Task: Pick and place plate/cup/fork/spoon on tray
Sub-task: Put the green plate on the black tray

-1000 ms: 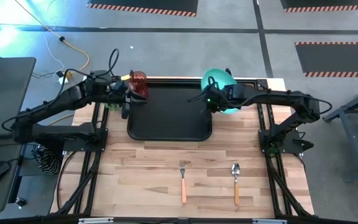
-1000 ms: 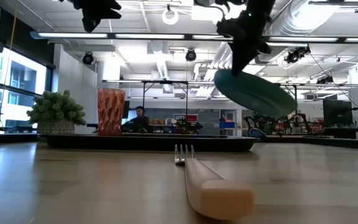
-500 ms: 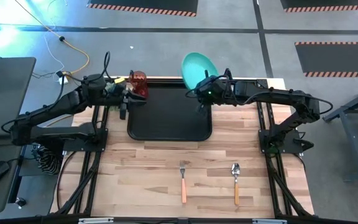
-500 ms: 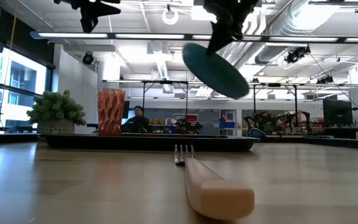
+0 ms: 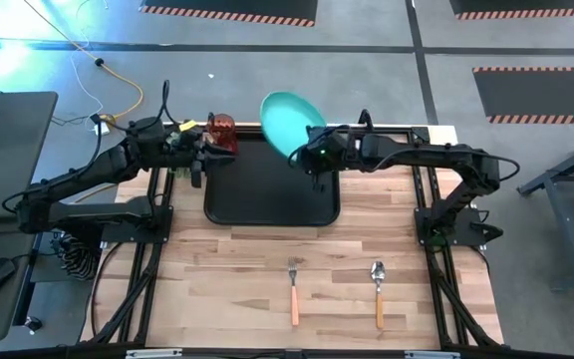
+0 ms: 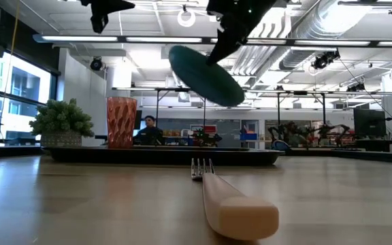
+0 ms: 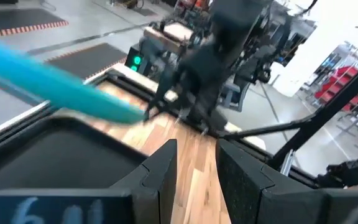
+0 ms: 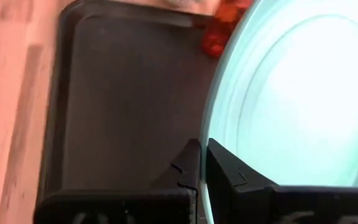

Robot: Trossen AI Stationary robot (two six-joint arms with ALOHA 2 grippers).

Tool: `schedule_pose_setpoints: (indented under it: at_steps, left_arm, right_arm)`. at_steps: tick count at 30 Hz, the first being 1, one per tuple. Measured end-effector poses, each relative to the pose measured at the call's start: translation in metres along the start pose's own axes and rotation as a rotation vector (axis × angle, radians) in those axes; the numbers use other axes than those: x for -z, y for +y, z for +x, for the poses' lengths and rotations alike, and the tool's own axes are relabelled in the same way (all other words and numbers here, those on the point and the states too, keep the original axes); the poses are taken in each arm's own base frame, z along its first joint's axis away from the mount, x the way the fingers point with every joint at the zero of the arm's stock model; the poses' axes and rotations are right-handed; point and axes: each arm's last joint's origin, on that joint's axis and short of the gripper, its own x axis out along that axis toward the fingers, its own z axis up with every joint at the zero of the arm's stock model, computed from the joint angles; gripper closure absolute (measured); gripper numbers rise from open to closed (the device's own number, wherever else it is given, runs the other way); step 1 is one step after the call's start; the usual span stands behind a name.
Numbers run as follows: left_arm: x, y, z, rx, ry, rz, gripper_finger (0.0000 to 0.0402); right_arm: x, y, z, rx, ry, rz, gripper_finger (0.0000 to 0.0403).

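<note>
Teal plate farther left now, tilted, rim pinched by right end effector; left's fingers apparently apart.

Pale wooden table (planked, satin); matt black tray; glossy smooth teal plate.

No text, label, brand, number or sign can be read anywhere.
</note>
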Motion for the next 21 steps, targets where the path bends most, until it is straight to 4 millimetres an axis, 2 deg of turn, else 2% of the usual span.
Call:
schedule_pose_setpoints:
  at_steps: [14,21]
  left_arm:
    - [0.000,0.000,0.000,0.002,-0.004,-0.004,0.0300]
    - [0.000,0.000,0.000,0.000,0.001,-0.004,0.0300]
  right_arm:
    - [0.012,0.043,0.056,-0.161,0.124,-0.299,0.0403]
    - [0.018,0.062,0.076,-0.212,0.157,-0.463,0.0403]
